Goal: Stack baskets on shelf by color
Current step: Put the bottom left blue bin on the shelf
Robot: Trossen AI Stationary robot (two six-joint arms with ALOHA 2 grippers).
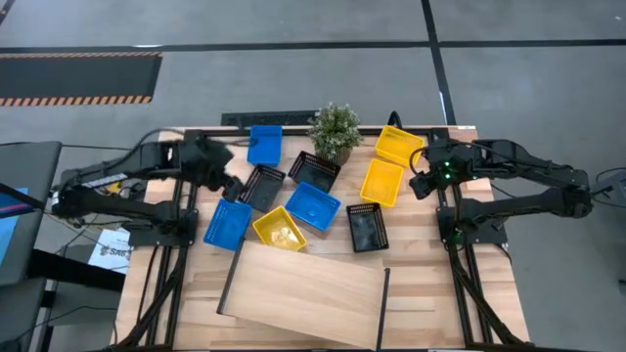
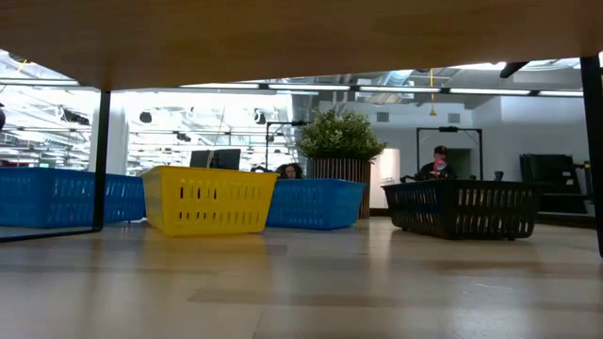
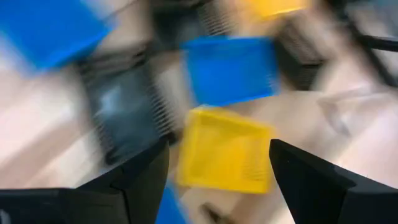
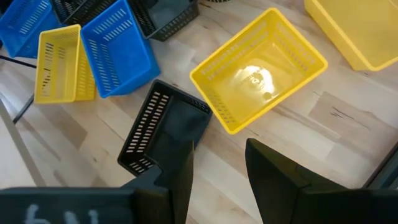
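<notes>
Several baskets lie scattered on the table's far half: blue ones (image 1: 264, 145) (image 1: 228, 223) (image 1: 313, 205), yellow ones (image 1: 280, 229) (image 1: 382, 182) (image 1: 399, 145) and black mesh ones (image 1: 261, 186) (image 1: 314, 171) (image 1: 367, 227). The shelf (image 1: 303, 290), a light-wood board with dark rails, stands at the near middle with nothing on it. My left gripper (image 1: 231, 186) hovers open at the left, above the black basket; its wrist view is blurred and shows a yellow basket (image 3: 224, 149) ahead. My right gripper (image 4: 217, 174) hangs open over the right side, just right of a yellow basket.
A potted green plant (image 1: 335, 130) stands at the far middle among the baskets. The shelf's dark legs (image 2: 99, 160) stand on the tabletop, with its board overhead in the low view. Bare table shows at the near left and right of the shelf. People sit in the room behind.
</notes>
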